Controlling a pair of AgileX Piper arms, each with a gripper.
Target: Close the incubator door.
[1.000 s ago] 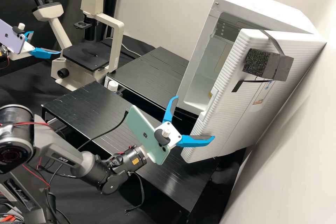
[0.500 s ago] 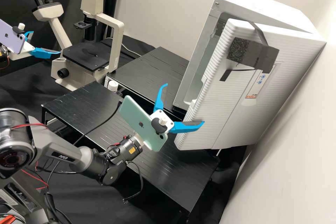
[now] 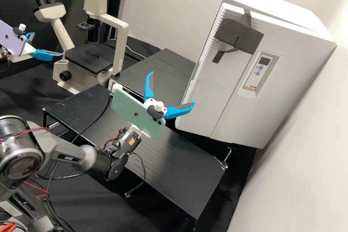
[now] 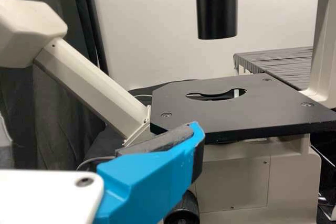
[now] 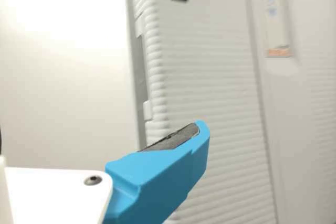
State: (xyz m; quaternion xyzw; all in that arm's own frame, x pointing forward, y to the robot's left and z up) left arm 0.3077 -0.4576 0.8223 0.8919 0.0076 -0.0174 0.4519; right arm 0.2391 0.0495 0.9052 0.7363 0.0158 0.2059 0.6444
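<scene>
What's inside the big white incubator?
I can't tell: the door covers the front of the incubator, so whatever is inside is hidden. You can only see things on the door's outside, like a control panel and a dark grey block.

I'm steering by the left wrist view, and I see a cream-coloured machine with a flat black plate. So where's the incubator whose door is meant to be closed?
Observer: In the high view, the white incubator is beside the pale wall, at the picture's right.
Operator: Is its door wide open?
Observer: No, the ribbed door looks closed or nearly so; I can't tell whether it is fully shut.
Operator: And is the other tool, the right one, gripping it?
Observer: No, the right tool is open and holds nothing.
</scene>
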